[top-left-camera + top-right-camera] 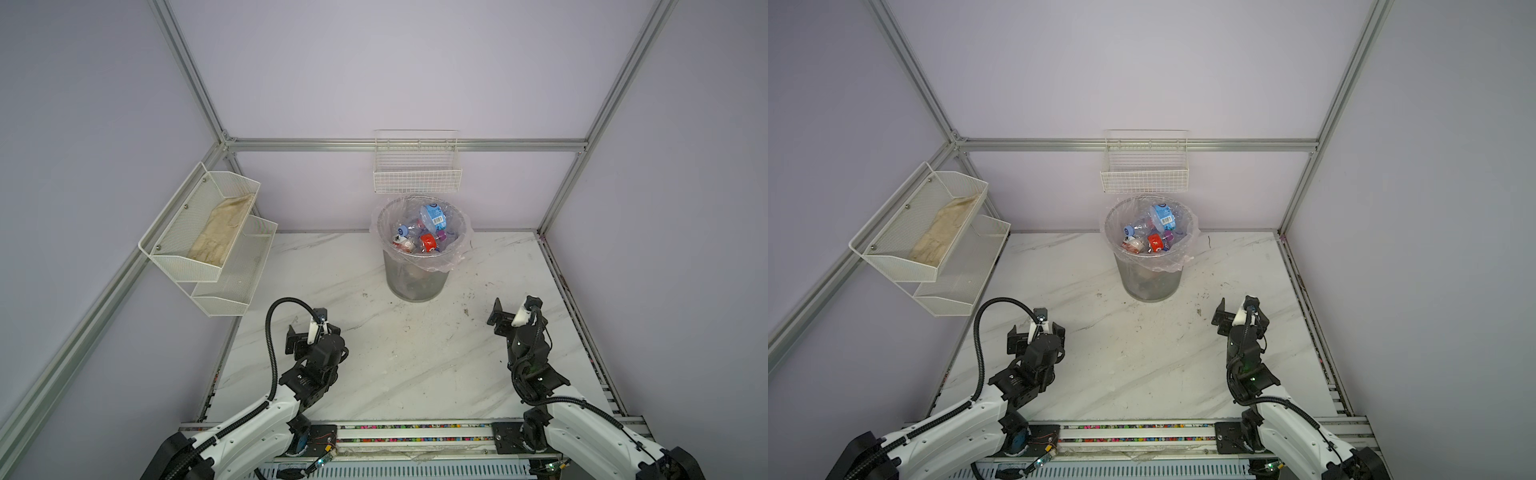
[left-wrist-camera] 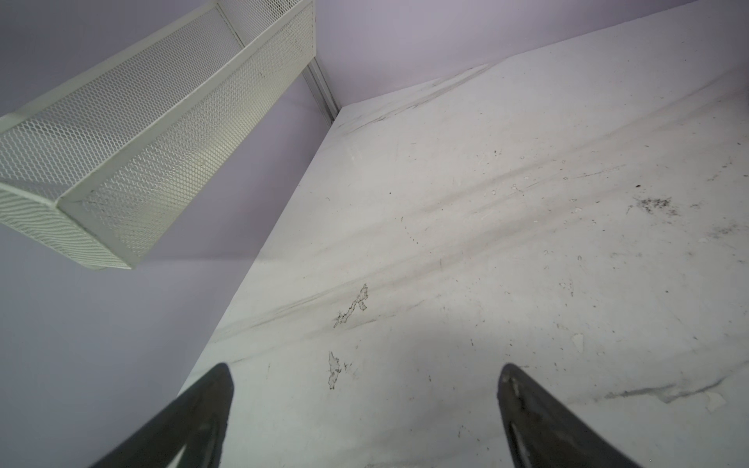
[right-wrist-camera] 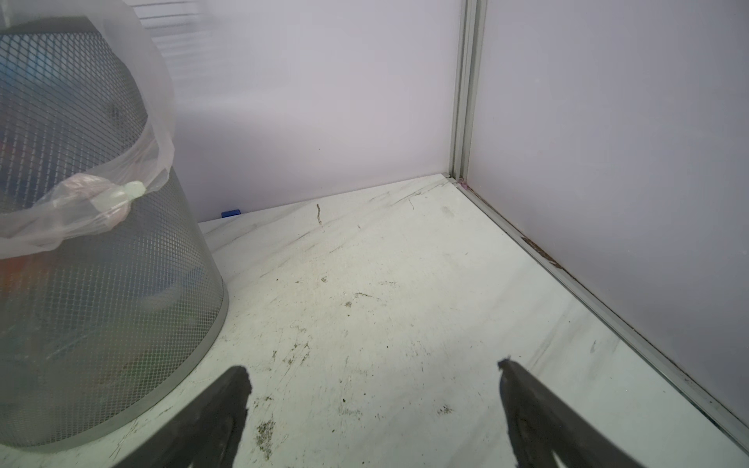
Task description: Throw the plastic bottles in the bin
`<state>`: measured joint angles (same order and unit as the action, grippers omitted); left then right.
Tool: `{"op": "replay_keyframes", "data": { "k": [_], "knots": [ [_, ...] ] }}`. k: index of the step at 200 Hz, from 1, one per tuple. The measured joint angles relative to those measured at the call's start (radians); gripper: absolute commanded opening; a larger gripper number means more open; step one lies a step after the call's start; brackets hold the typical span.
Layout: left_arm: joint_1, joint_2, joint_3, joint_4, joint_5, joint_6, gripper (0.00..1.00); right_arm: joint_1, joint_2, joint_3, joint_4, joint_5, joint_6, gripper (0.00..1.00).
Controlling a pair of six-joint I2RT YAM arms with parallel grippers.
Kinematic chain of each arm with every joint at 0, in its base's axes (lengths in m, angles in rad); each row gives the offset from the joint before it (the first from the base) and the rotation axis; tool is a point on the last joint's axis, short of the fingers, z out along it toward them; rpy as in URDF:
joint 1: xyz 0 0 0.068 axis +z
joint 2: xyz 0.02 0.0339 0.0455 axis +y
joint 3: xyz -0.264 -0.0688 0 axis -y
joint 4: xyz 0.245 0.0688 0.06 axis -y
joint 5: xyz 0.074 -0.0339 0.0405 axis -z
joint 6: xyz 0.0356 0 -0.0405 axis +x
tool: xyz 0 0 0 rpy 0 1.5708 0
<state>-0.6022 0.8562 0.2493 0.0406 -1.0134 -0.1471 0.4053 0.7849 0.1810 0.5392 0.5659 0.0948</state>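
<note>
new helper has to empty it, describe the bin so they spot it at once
Look to the far edge of the white marble table. Below the white wire basket on the wall stands the bin, holding plastic bottles. Unlike the basket, it is round, grey mesh, lined with a clear bag.

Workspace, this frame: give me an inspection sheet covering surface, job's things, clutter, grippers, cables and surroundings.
surface: white marbled table, scuffed and speckled with dirt.
job's things: plastic bottles piled in the bag-lined bin, upright near the back wall; none seen on the table.
clutter: small blue piece at the back wall's foot; otherwise nothing seen.
grippers: left gripper and right gripper both open, empty, above bare table.
cables: black cable loops over the left arm; another runs along the right arm; no snag seen.
surroundings: two-tier mesh shelf on the left wall holding a beige cloth; wire basket above the bin.
</note>
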Motion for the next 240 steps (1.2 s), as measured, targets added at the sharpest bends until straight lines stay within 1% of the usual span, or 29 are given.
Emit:
{"op": "replay_keyframes", "data": {
  "k": [51, 95, 128, 196, 240],
  "knots": [
    [0.023, 0.056, 0.0, 0.047, -0.005, 0.0, 1.0, 0.0, 0.038, -0.009, 0.108, 0.023, -0.025, 0.97],
    [0.047, 0.064, 0.0, 0.071, -0.002, 0.003, 1.0, 0.0, 0.113, -0.011, 0.191, 0.032, -0.049, 0.97],
    [0.069, 0.083, 0.0, 0.108, 0.006, 0.009, 1.0, 0.0, 0.131, -0.011, 0.236, 0.041, -0.063, 0.97],
    [0.118, 0.158, 0.0, 0.236, 0.03, 0.047, 1.0, 0.0, 0.141, -0.041, 0.329, 0.043, -0.085, 0.98],
    [0.145, 0.18, 0.0, 0.297, 0.047, 0.063, 1.0, 0.0, 0.187, -0.051, 0.399, 0.043, -0.099, 0.97]
  ]
}}
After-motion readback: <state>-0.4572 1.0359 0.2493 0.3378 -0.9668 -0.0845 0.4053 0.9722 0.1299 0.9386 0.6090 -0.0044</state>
